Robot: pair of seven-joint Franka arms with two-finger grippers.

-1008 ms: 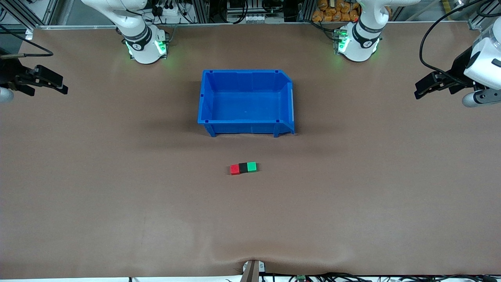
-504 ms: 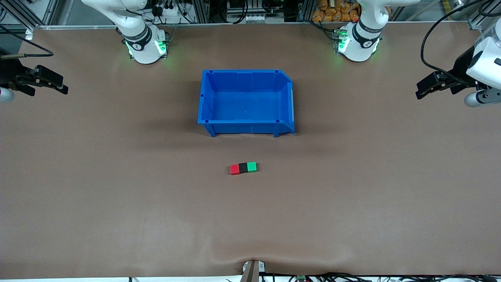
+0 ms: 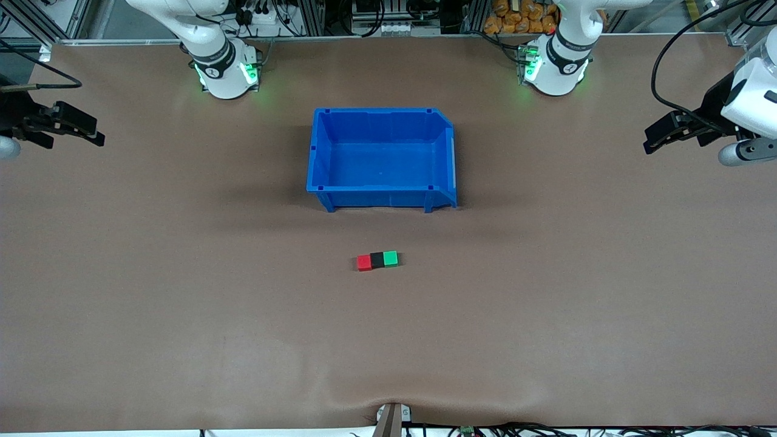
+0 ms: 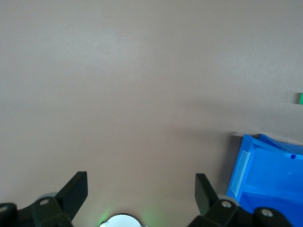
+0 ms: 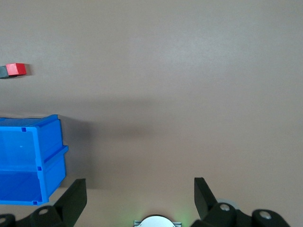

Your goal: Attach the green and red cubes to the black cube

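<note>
The red cube [image 3: 364,262], the black cube [image 3: 377,260] and the green cube [image 3: 391,258] lie joined in one row on the table, the black one in the middle, nearer to the front camera than the blue bin. My left gripper [image 3: 651,140] is open and empty, held high at the left arm's end of the table. My right gripper [image 3: 97,134] is open and empty at the right arm's end. The right wrist view shows the red cube [image 5: 16,69] and a sliver of the black cube [image 5: 3,72]. The left wrist view shows an edge of the green cube [image 4: 300,98].
An empty blue bin [image 3: 452,159] stands mid-table, farther from the front camera than the cubes; it also shows in the left wrist view [image 4: 246,166] and the right wrist view [image 5: 52,151]. Brown tabletop surrounds the cubes.
The left arm has not moved from its end of the table. The cubes and the right arm have not moved.
</note>
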